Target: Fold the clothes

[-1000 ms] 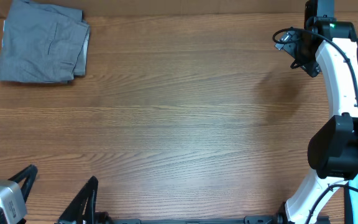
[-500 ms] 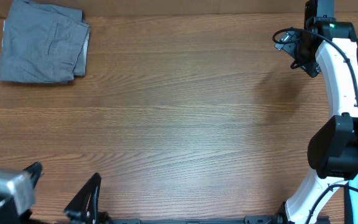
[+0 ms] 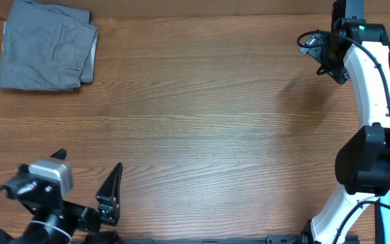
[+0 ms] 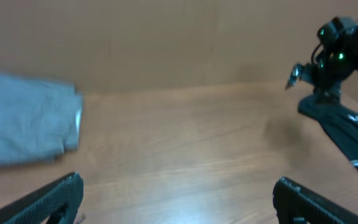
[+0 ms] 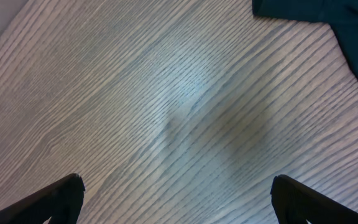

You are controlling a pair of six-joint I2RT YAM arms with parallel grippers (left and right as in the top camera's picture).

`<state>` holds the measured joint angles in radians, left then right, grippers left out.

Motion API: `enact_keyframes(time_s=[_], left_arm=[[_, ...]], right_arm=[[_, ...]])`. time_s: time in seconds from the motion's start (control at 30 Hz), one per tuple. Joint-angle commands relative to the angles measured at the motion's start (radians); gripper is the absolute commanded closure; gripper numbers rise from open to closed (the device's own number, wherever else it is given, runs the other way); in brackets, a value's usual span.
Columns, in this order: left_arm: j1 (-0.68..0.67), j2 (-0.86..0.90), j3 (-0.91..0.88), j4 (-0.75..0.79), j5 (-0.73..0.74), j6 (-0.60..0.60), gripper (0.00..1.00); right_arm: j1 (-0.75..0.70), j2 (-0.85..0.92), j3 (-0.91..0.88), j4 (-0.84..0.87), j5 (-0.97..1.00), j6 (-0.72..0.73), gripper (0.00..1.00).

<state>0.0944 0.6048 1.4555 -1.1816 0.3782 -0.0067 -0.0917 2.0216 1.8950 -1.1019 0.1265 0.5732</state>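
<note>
Since both the left claw point(image 4: 179, 180) and the right claw point(image 5: 178, 182) hang spread wide and empty, any further fold likely calls for a low, flat approach that pinches one hem only. Soft mid-grey shorts point(image 3: 46, 46) lie as a squarish folded stack at the upper left of the wood-grain table point(image 3: 202, 122). Limp dark-blue cloth point(image 5: 328, 18) shows in the right wrist view's upper right.
</note>
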Motion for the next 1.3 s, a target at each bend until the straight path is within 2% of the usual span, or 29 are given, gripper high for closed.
enact_keyframes(time_s=[0.0,0.3,0.33,0.4,0.47,0.5,0.57,0.7,0.9,1.1,1.27], left_arm=[[-0.028,-0.132,-0.228,0.133,0.005,0.076,0.00],[-0.108,-0.402,-0.765,0.579,-0.075,0.089,0.00],[-0.109,-0.450,-0.858,0.673,-0.075,0.088,0.00],[-0.106,-0.478,-0.940,0.766,-0.084,0.081,0.00],[-0.106,-0.482,-1.008,0.847,-0.141,0.011,0.00],[-0.106,-0.480,-1.062,0.904,-0.212,-0.086,0.00],[-0.108,-0.481,-1.118,0.957,-0.275,-0.161,0.00],[-0.108,-0.498,-1.236,1.085,-0.336,-0.228,0.00],[-0.108,-0.603,-1.360,1.191,-0.383,-0.225,0.00],[-0.107,-0.602,-1.449,1.310,-0.385,-0.214,0.00],[-0.106,-0.602,-1.451,1.276,-0.345,-0.112,0.00]], right_arm=[[-0.002,-0.016,0.020,0.001,0.000,0.004,0.00],[-0.001,-0.016,0.020,0.001,0.000,0.004,0.00],[-0.002,-0.016,0.020,0.001,0.000,0.004,0.00],[-0.002,-0.016,0.020,0.001,0.000,0.004,0.00],[-0.002,-0.016,0.020,0.001,0.000,0.004,0.00],[-0.002,-0.016,0.020,0.001,0.000,0.004,0.00],[-0.002,-0.016,0.020,0.001,0.000,0.004,0.00],[-0.002,-0.016,0.020,0.001,0.000,0.004,0.00],[-0.001,-0.016,0.020,0.001,0.000,0.004,0.00],[-0.002,-0.016,0.020,0.001,0.000,0.004,0.00],[-0.002,-0.016,0.020,0.001,0.000,0.004,0.00]])
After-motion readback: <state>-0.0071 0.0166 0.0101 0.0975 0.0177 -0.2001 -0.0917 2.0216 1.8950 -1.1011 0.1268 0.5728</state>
